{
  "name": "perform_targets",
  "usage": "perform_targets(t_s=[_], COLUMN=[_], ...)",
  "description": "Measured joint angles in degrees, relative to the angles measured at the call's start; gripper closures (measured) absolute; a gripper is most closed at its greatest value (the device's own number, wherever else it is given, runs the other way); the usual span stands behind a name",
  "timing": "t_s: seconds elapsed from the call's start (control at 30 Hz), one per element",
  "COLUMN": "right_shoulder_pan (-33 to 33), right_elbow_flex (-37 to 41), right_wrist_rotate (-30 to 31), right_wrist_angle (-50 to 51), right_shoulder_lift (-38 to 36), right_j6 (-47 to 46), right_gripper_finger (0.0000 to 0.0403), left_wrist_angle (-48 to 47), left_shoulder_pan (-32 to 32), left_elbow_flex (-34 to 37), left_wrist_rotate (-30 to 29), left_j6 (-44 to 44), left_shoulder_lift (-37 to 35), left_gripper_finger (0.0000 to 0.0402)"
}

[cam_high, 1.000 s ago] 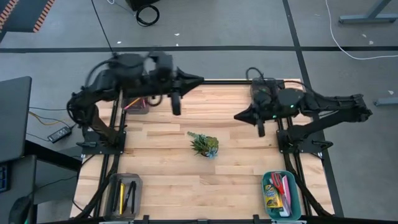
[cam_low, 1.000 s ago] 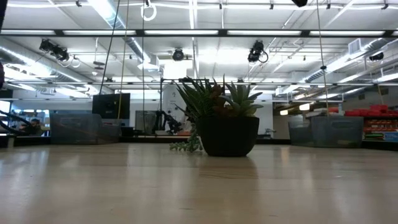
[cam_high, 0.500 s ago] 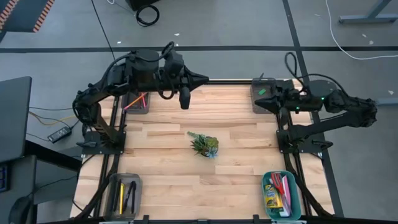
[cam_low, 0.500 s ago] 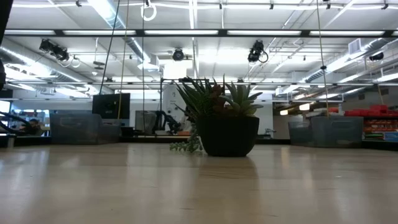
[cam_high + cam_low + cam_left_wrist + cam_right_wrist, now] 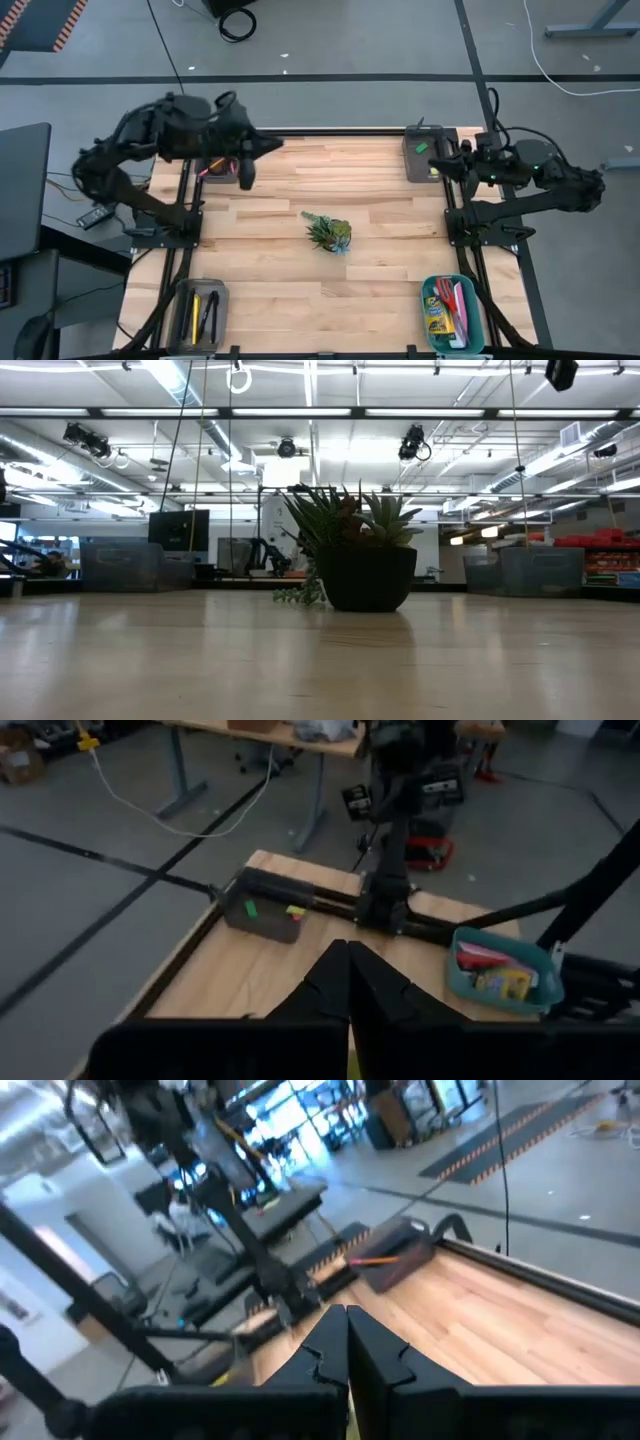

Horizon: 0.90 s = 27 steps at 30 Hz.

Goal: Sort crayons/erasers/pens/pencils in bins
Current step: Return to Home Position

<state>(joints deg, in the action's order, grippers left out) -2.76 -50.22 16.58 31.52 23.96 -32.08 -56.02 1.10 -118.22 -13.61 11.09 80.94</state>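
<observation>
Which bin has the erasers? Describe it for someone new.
On the wooden table, go to the high view's top-right corner, beside the right arm. The dark grey bin there holds tiny green and yellow chunks; the other dark bin holds long pencils.

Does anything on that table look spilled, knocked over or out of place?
Nothing spilled or knocked over. The potted plant stands upright mid-table, and the supplies lie inside the corner bins. One small oddity: a yellow stick shares the lower-left bin with the black pens.
</observation>
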Motion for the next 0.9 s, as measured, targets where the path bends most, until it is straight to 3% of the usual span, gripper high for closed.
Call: perform_targets(t_s=[0.13, 0.47, 0.7, 0.9], right_shoulder_pan=[0.0, 0.0, 0.0, 0.0], right_elbow_flex=[0.8, 0.8, 0.8, 0.8], right_wrist_rotate=[2.2, 2.9, 3.5, 3.3], right_wrist_angle=[-0.5, -0.4, -0.3, 1.7], right_shoulder_lift=[-1.2, -0.8, -0.8, -0.8], right_j6=[-1.2, -6.7, -8.5, -7.3], right_gripper_finger=[0.0395, 0.0395, 0.0395, 0.0395], left_wrist_angle=[10.0, 46.3, 60.6, 67.3], left_shoulder_pan=[0.0, -0.7, -0.7, -0.7], left_elbow_flex=[17.2, 59.9, 80.0, 91.2], left_wrist_rotate=[-0.1, -0.1, -0.1, -0.1], left_j6=[3.6, 14.0, 20.0, 21.3], left_shoulder_lift=[-10.8, -37.3, -51.3, -60.1], left_gripper_finger=[0.0391, 0.0391, 0.0397, 0.0390])
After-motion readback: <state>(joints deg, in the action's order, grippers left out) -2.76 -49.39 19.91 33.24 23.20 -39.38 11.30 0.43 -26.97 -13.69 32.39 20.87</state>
